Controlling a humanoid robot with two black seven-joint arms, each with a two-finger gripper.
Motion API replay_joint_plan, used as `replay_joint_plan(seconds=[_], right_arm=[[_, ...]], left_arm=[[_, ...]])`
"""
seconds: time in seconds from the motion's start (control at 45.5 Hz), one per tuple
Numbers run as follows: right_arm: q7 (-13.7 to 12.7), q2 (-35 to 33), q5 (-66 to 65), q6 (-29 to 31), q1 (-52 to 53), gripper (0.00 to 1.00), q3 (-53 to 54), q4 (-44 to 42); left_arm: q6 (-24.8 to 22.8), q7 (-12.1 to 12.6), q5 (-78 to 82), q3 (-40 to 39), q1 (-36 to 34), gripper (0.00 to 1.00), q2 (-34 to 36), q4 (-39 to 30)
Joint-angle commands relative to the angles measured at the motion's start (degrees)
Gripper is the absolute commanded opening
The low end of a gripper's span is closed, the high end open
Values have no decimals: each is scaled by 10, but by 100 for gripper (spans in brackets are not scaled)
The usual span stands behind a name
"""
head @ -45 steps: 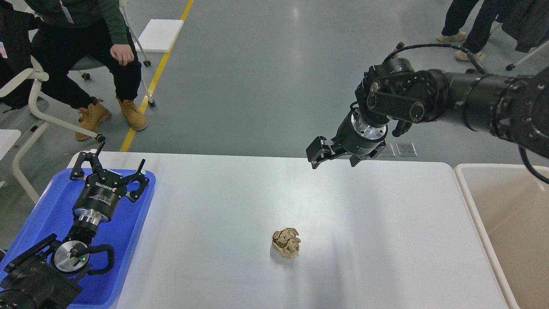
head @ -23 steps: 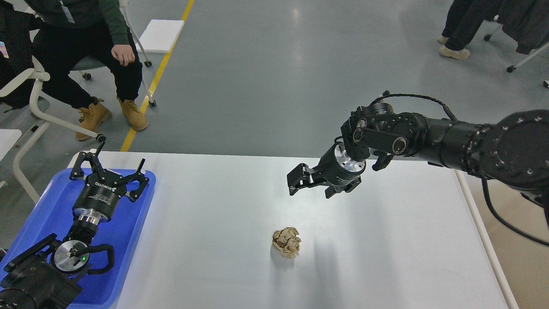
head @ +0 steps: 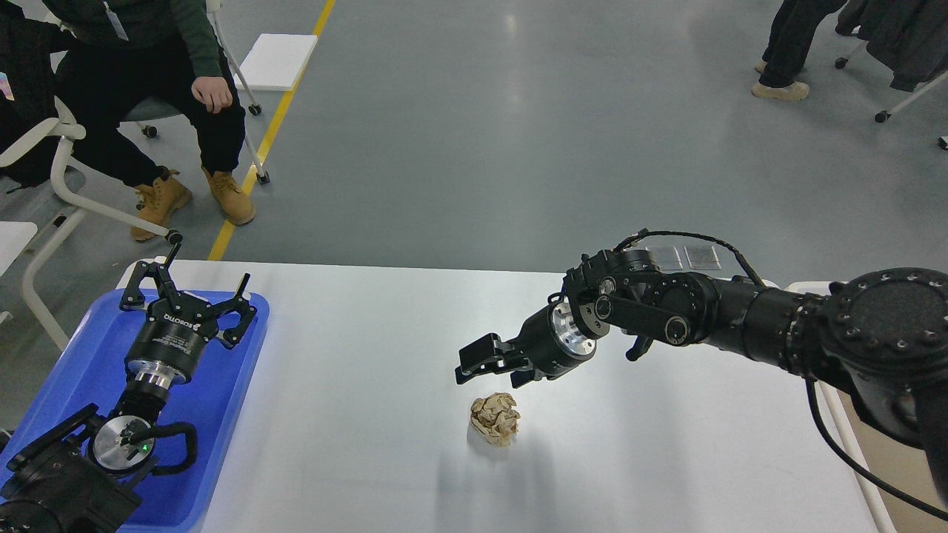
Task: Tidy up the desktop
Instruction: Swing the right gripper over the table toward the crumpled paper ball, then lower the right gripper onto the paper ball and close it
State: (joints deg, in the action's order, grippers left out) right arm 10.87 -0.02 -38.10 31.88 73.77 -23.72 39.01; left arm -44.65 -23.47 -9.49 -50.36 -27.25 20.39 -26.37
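Spreading across most of what I see, the white tabletop [head: 355, 474] is the desktop I am tidying, a plain rectangle with rounded corners, and I place everything else against it. On its left end sits a blue tray [head: 89, 355], whose far corner lies just inside the tabletop's far left corner. Off its right end a strip of beige bin with a white rim [head: 859, 451] shows past my right arm. My right arm reaches in from that right side, low over the tabletop, and my right gripper [head: 481, 366] points leftward above the tabletop's middle; its fingers look spread, with nothing between them, though they are dark and seen partly end-on. My left arm rises from the tabletop's near left corner, over the tray, and my left gripper [head: 189, 292] points toward the tabletop's far edge with its fingers [head: 137, 285] released wide and holding nothing. Beyond the far left corner of the tabletop a seated person [head: 141, 81] in dark clothes and tan boots sits on a white chair [head: 52, 178], beside a yellow floor line [head: 274, 126]. Far beyond the right end, another person's legs [head: 789, 52] stand on the grey floor. Smallest of all, a crumpled ball of brown paper [head: 495, 418] rests on the tabletop's middle toward the near edge, just beneath and slightly nearer than my right gripper, apart from its fingers.
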Motion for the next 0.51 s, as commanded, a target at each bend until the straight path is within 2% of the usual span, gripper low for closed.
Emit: replay_joint_plan(seconds=[0.0, 0.198, 0.484], right_arm=[[13, 0, -106, -73, -34, 100, 17, 2], [13, 0, -138, -172, -33, 100, -33, 7], [16, 0, -176, -180, -42, 100, -41, 34]], left_arm=[[0, 0, 0, 0, 0, 99, 0, 0], [0, 0, 0, 0, 0, 99, 0, 0], [0, 1, 0, 0, 0, 99, 0, 0]])
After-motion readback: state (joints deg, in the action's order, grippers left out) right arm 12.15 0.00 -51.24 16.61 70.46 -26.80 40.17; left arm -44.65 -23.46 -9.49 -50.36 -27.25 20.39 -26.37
